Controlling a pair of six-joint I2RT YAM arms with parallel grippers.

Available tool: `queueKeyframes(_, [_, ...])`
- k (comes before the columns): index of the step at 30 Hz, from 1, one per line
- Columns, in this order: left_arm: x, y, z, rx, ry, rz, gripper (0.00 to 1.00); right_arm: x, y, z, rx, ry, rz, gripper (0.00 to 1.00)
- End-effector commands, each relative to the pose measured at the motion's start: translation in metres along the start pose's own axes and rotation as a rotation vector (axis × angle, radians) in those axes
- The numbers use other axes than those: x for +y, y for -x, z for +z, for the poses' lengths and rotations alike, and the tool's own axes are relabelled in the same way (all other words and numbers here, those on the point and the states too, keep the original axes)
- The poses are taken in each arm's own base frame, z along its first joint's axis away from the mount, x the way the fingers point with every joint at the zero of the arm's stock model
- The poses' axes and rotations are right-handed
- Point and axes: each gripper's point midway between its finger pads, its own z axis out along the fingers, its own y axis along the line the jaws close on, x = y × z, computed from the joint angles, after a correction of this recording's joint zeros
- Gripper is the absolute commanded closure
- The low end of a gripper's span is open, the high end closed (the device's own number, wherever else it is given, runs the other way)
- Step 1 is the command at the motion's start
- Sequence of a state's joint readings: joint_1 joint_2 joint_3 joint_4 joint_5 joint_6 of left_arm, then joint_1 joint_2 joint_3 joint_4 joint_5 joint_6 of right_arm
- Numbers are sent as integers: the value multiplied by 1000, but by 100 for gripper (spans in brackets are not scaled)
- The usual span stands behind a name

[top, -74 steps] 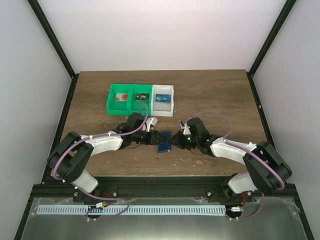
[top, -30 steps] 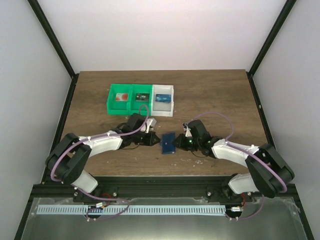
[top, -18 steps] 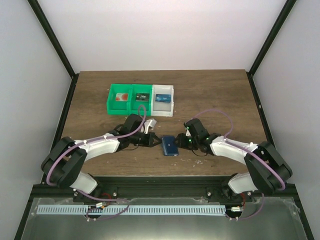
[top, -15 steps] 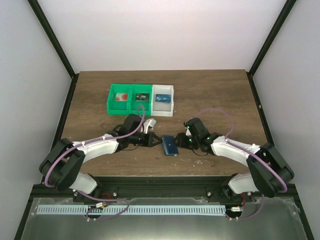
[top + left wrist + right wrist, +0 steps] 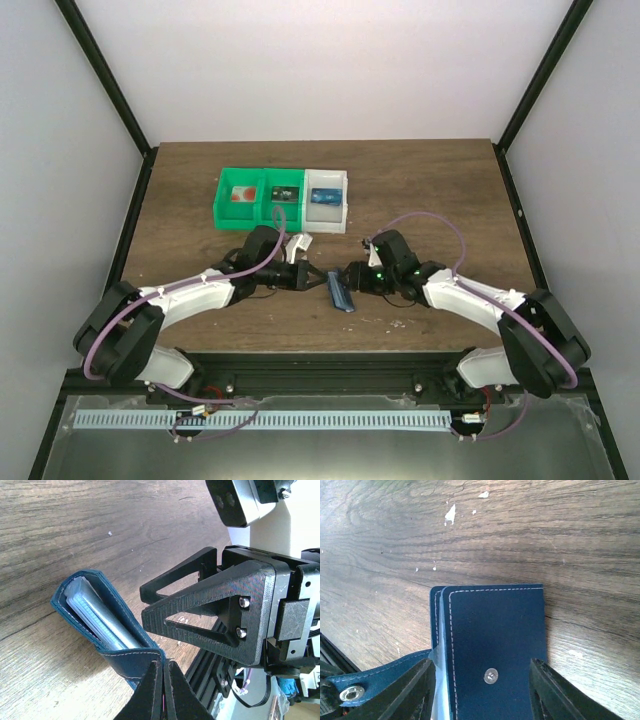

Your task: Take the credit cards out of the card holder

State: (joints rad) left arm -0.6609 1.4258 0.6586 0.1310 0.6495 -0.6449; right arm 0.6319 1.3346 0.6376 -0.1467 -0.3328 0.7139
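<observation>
Card holder (image 5: pixel 340 292), dark navy, sits near the front of the wooden worktop (image 5: pixel 430 190), between your two arms, folded in a narrow V rather than lying flat. Your left claw (image 5: pixel 162 672) is pressed together on the stitched rim of one flap, which looks meant to anchor that side so the wallet gapes like a book. Through the gap, the left wrist view shows pale blue layers (image 5: pixel 100 620) tucked inside; whether they are card edges or the clear pocket panel cannot be told. Your right claw (image 5: pixel 143 601) has its fingers spread apart and grips nothing. In its own wrist view they flank the other flap, the one with the metal snap (image 5: pixel 491 675), probably poised to go for the contents. At the back stand a green bin (image 5: pixel 245 218) and a white bin (image 5: pixel 327 222). One green compartment holds a whitish card (image 5: pixel 240 194) with a red spot.
</observation>
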Motion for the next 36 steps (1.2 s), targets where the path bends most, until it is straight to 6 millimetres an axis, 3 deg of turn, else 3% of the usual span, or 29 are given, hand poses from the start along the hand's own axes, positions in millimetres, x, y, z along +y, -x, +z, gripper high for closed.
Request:
queueKeyframes(1, [-10, 5, -4, -19, -36, 25, 100, 15, 5, -1, 7, 32, -35, 47])
queueKeyframes(13, [-15, 8, -3, -15, -43, 39, 100, 6, 1, 7, 39, -26, -54, 42])
queueKeyframes(20, [-13, 9, -4, -22, -35, 39, 100, -6, -2, 11, 48, -72, -64, 48])
queueKeyframes(28, [-13, 10, -9, -35, -11, 56, 100, -18, -3, 17, 73, -137, -87, 47])
queueKeyframes(36, [-9, 10, -14, -47, 30, 75, 100, -39, 8, 2, 14, -289, -97, 56])
